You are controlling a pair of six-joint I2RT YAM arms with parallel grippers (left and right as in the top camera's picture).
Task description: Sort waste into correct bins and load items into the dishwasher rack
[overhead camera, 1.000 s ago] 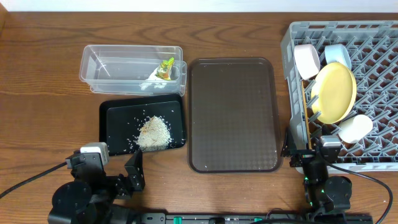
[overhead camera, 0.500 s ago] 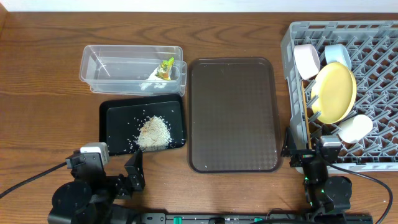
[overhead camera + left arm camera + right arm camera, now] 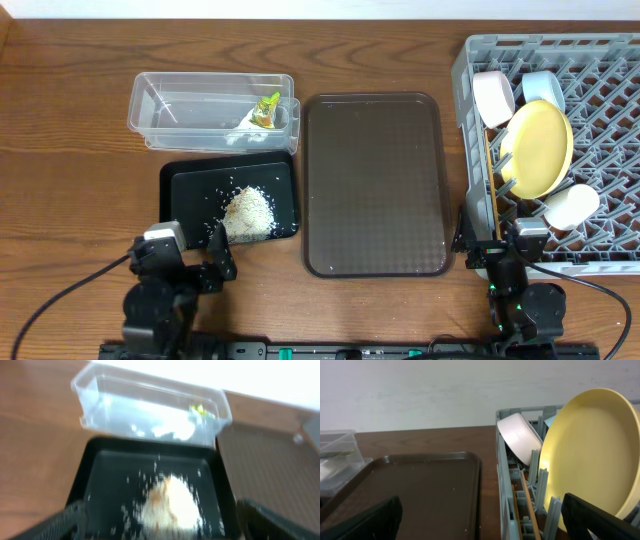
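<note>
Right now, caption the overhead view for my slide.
Wrapper in the clear tub, rice scraps on the black tray, yellow plate, bowls and cup standing in the grey dishwasher rack.

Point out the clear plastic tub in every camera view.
Overhead: clear tub at upper left, just above the black tray.
Left wrist: tub across the top, blurred, beyond the black tray.
Right wrist: only a corner at the far left edge.
Shared landmark: brown serving tray, to the tub's right.

Feels like a lab bench I'm driving, dressed up as a kitchen: wood-grain table (image 3: 60, 150), plain white wall (image 3: 420, 390), black cables (image 3: 75, 285) trailing off the front, and a dishwasher rack (image 3: 600, 60) parked right on the tabletop.
</note>
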